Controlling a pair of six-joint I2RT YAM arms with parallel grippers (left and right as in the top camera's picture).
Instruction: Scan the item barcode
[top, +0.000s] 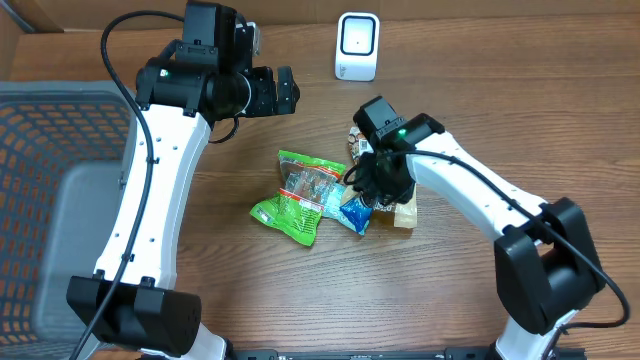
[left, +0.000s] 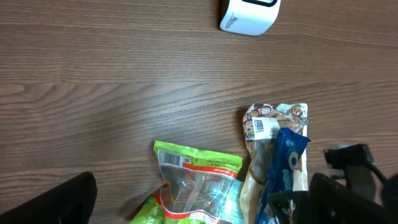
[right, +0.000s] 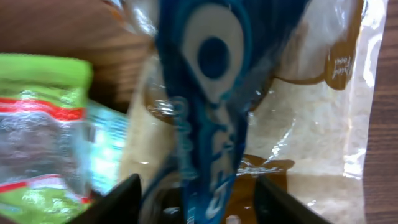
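Grey plastic mesh basket (top: 60, 140) sat at the far left edge of the brown wooden table (top: 480, 90). The left gripper (top: 285, 90) hung above bare wood to the upper left of the pile, its black fingers (left: 74, 199) spread wide and holding nothing.

Next right, a green plastic snack packet (top: 300, 195) with a red band and a clear window lay flat on the table, and the left wrist view showed a barcode on its upper edge. A blue foil packet (top: 355, 212) with a white oval mark lay just beside it on the right, resting partly on a clear packet with brown print (top: 403, 212) and pale contents. That clear packet carried a white barcode label (left: 264, 127) near its top end.

The right gripper (top: 372, 190) was down on the pile, and the right wrist view showed the blue foil packet rising between its two dark fingers (right: 127, 199). The jaws stood partly apart around it, and I could not tell whether they were pinching it.

A white box-shaped barcode scanner (top: 357, 47) stood upright near the far table edge, well apart from the packets, roughly behind the pile.
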